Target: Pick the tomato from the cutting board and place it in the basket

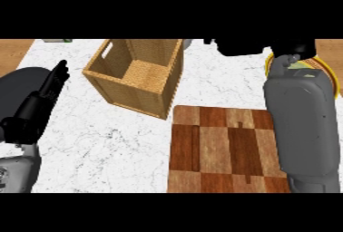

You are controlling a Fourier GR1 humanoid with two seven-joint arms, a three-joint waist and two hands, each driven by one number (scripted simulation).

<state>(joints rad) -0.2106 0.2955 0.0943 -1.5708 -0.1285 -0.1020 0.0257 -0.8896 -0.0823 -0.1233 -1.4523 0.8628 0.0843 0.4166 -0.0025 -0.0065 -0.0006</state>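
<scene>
Nearby, right of the straight-fingered left hand (52, 84), the basket (110, 88) shows only its woven floor; the right hand's (268, 47) grip cannot be told.

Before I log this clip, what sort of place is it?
Most likely a kitchen counter: a white marbled worktop carries a checkered wooden cutting board and a woven basket. A yellow-rimmed plate peeks out behind the right forearm.
</scene>
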